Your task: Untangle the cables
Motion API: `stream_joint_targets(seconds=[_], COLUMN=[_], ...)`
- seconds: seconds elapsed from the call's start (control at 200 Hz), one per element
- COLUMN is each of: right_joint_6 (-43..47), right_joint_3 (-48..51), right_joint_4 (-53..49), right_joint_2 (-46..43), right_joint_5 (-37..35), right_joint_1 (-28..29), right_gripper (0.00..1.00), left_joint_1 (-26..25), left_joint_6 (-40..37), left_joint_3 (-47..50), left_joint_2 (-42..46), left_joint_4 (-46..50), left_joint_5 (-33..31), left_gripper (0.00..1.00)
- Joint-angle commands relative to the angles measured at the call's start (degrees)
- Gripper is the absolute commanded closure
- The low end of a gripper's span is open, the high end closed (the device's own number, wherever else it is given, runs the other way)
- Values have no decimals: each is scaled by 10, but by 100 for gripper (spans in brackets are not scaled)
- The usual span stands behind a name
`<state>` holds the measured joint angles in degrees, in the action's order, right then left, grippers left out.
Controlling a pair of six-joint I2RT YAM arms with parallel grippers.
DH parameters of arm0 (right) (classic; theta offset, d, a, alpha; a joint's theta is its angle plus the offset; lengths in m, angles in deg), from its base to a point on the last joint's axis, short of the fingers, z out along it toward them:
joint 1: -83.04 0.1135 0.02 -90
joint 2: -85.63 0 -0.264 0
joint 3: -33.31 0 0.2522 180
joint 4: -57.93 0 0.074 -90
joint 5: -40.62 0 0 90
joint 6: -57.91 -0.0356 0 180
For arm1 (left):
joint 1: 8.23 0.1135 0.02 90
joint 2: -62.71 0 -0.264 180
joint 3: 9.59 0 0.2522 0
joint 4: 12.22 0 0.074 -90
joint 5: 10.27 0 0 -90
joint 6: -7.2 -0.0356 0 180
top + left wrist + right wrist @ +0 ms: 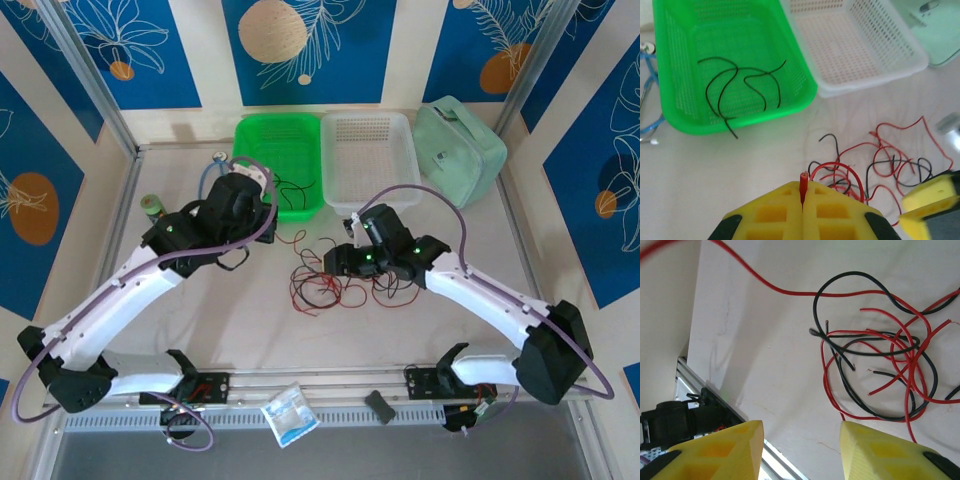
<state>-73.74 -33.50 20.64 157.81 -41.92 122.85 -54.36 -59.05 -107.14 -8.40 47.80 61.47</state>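
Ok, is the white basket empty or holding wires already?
Empty, as far as seen: the white basket shows bare mesh. Black wires lie in the green basket beside it.

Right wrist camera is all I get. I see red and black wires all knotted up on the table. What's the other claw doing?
Observer: The left claw is shut on the end of a red wire.
Operator: Are any wires in a basket?
Observer: Yes, black wires lie in the green basket, one end hanging over its near rim.
Operator: What's next to that basket?
Observer: A white basket sits right beside it.
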Motion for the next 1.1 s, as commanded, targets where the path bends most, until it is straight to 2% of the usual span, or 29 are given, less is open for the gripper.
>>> stream_joint_targets(seconds=[0.0, 0.2, 0.375, 0.49, 0.795, 0.945, 1.095], right_joint_6=[-56, -116, -78, -60, 54, 60, 54], right_joint_3=[14, 26, 10, 24, 5, 7, 19], right_joint_4=[45, 118, 78, 78, 30, 12, 21], right_joint_2=[16, 42, 61, 50, 24, 20, 19], right_joint_5=[-2, -45, -90, -95, -139, -184, -184], right_joint_1=[6, 27, 33, 29, 26, 23, 18], right_gripper=[56, 60, 61, 61, 60, 60, 56], left_joint_1=[-7, -8, -13, -18, -34, -40, -44], left_joint_6=[-31, -37, -47, -58, -74, -81, -87], left_joint_3=[-33, -68, -134, -181, -251, -273, -286], left_joint_2=[-12, -13, -22, -34, -61, -67, -70], left_joint_4=[31, 26, 37, 54, 67, 64, 59], left_joint_5=[0, 1, 11, 16, 27, 25, 25], left_gripper=[100, 100, 100, 100, 100, 100, 100])
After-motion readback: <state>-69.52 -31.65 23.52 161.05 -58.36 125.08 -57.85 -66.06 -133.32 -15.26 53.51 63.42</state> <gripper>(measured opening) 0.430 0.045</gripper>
